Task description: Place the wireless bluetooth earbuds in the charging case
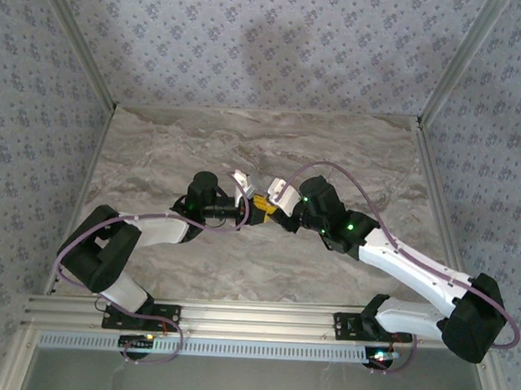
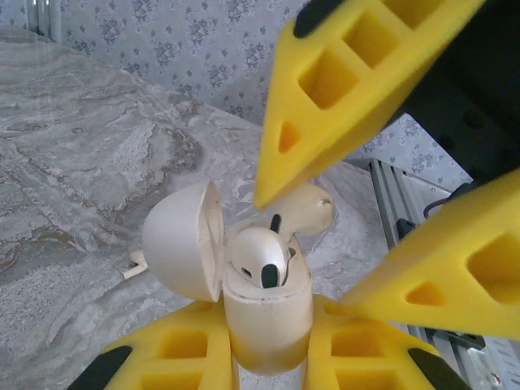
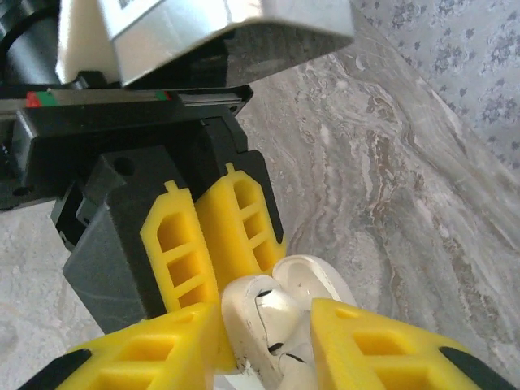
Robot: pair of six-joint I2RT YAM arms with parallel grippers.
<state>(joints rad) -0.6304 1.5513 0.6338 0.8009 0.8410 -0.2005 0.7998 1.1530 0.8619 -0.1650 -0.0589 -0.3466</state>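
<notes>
At mid-table, well above the grey marbled table top (image 1: 158, 155), the left gripper (image 2: 264, 349) was clamped on the small cream-beige rounded plastic charging case (image 2: 268, 313), its hinged lid (image 2: 183, 240) swung open. One tiny white curved plastic earbud (image 2: 258, 258) sat in the case's hollow. The second white earbud (image 2: 313, 207) lay at the far rim, just beside one finger of the right gripper (image 2: 307, 249), whose jaws stood apart, gripping nothing.

Grey marble-look tbl (image 1: 245, 150), floral-paper walls (image 1: 251, 46) round it, alu rail (image 1: 236, 320) at near edge.
</notes>
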